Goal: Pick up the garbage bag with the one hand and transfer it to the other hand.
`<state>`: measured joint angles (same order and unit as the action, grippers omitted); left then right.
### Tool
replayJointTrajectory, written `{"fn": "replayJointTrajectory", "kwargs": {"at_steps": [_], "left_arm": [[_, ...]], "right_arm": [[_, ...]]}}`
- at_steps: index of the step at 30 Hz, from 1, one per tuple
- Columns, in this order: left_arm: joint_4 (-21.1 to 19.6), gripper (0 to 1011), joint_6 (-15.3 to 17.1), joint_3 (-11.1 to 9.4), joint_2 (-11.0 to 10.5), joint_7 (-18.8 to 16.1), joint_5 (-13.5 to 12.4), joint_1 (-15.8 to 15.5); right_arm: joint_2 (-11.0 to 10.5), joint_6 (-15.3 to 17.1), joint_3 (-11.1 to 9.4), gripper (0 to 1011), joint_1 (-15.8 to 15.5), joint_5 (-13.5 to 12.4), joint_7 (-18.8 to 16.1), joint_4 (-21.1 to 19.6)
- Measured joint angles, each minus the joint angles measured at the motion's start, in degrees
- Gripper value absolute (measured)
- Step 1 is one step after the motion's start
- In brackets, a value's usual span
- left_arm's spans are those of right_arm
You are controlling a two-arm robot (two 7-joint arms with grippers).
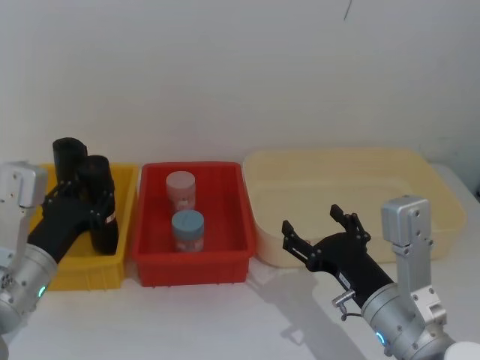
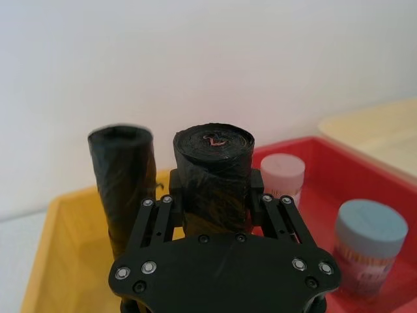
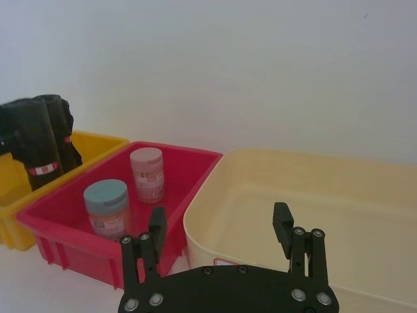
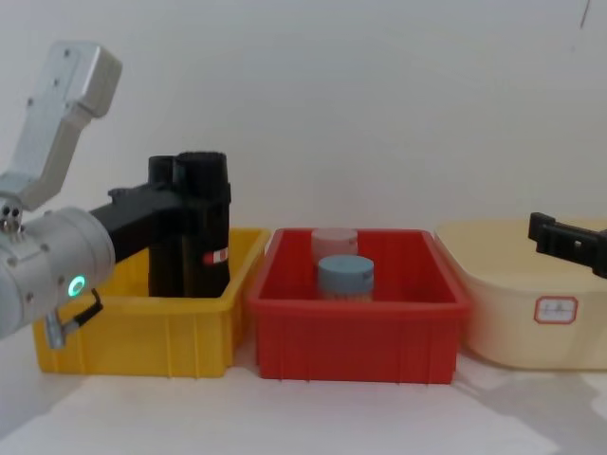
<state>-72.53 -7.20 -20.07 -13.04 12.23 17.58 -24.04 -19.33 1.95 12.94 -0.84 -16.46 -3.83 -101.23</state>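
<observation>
Garbage bag (image 4: pixel 209 213): black cylindrical roll, upright in yellow plastic bin (image 4: pixel 142 332).
Surface: white table (image 1: pixel 225 322), white wall (image 1: pixel 225 75).
Left gripper (image 2: pixel 216 192): clamped on bag.
Right gripper (image 1: pixel 311 219): spread wide, empty.

Garbage bag (image 2: pixel 213 176): crinkled, slightly glossy plastic film. Yellow bin (image 4: pixel 142 332): smooth plastic.

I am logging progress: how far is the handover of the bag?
Done: the left gripper grips the bag in the yellow bin. In hand: the lift; whether it has begun I cannot tell. Left: pass it to the right gripper, open by the cream tub.
</observation>
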Motion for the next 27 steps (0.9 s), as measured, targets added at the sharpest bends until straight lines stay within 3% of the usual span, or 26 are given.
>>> {"fn": "replayJointTrajectory", "kwargs": {"at_steps": [11, 17, 27], "left_arm": [[-6.5, 524, 1.3, 0.2, -1.1, 1.1, -1.0, -0.3], [-10.8, 524, 3.3, -0.5, -1.9, 3.5, -1.4, -2.3], [-11.8, 524, 5.5, -2.8, -1.3, 8.6, -0.8, -6.7]], "right_arm": [[0.0, 0.0, 0.0, 1004, 0.0, 0.0, 0.0, 0.0], [0.0, 0.0, 0.0, 1004, 0.0, 0.0, 0.0, 0.0], [0.0, 0.0, 0.0, 1004, 0.0, 0.0, 0.0, 0.0]]}}
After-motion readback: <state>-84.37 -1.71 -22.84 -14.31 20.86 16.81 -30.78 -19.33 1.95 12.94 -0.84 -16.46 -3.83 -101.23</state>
